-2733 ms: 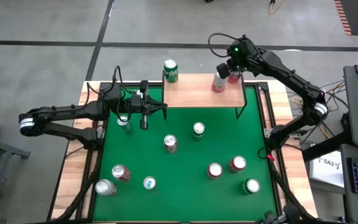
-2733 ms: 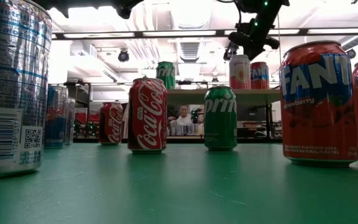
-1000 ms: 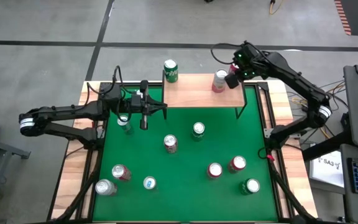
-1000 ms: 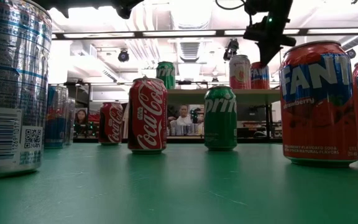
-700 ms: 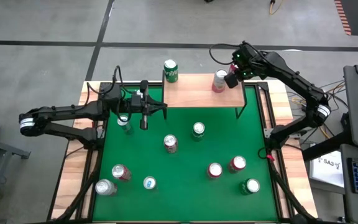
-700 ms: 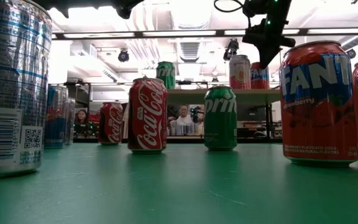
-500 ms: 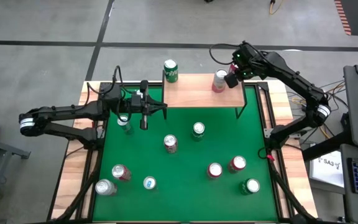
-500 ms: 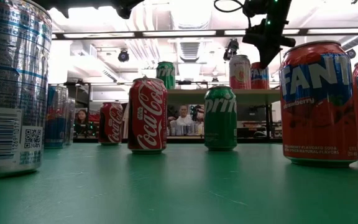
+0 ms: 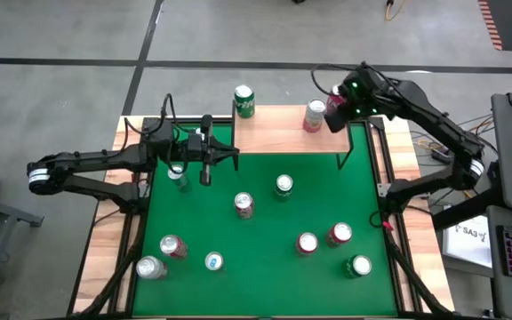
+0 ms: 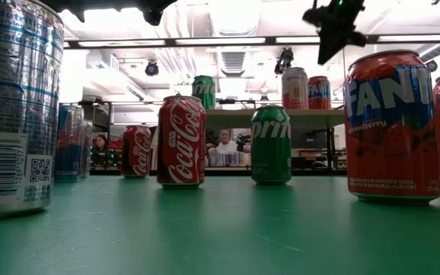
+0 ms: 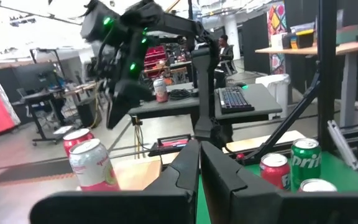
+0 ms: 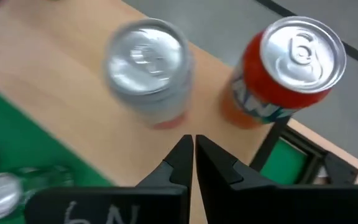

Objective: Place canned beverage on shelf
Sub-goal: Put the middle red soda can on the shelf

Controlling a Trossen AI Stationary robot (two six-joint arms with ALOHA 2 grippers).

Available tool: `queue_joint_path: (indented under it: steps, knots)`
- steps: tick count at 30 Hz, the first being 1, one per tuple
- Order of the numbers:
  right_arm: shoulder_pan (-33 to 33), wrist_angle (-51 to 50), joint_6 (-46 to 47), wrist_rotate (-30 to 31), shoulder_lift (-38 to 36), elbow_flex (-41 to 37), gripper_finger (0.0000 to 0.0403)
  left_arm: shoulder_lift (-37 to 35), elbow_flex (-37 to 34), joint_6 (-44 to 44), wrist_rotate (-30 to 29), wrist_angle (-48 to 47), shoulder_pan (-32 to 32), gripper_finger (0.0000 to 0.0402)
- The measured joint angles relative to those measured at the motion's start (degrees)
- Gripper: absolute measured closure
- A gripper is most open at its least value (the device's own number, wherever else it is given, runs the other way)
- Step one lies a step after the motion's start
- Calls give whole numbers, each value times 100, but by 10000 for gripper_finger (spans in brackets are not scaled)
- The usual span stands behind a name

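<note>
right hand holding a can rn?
No: in the right wrist view the right hand is shut and empty above the shelf, with the pink can and the orange can standing free on it.

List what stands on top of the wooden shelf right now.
Three upright cans on the shelf: a green Sprite can at its far left corner, a pink can and a red Fanta can at the right. In the high view the right pincer covers the Fanta can.

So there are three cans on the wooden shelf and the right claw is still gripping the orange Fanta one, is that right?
Not quite. The right claw is shut on nothing and hangs above the shelf; the right wrist view shows the orange Fanta can standing free. Three cans on the shelf is right.
</note>
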Motion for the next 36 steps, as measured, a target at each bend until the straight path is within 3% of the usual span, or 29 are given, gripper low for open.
queue_joint_path:
  steps: [5,12,17,22,29,33,36]
  knots:
    - [764,0,373,-11,-366,-3,392,0,0,-227,354,-1,-212,402]
    - [2147,65,881,47,-637,-122,392,0,0,-625,372,-412,-777,402]
    - [3171,533,1157,453,-715,-355,392,0,2,-985,379,-758,-1093,402]
    - [4033,1139,1227,473,-756,-721,392,1,296,-1100,369,-1344,-1132,402]
    - [4838,1707,887,494,-746,-1227,392,149,778,-1758,353,-2589,-1143,402]
    - [5097,2112,886,1029,-748,-1625,392,196,800,-2300,196,-3282,-1225,402]
    - [5246,2416,882,1368,-744,-1958,392,240,797,-2443,-257,-3747,-1453,402]
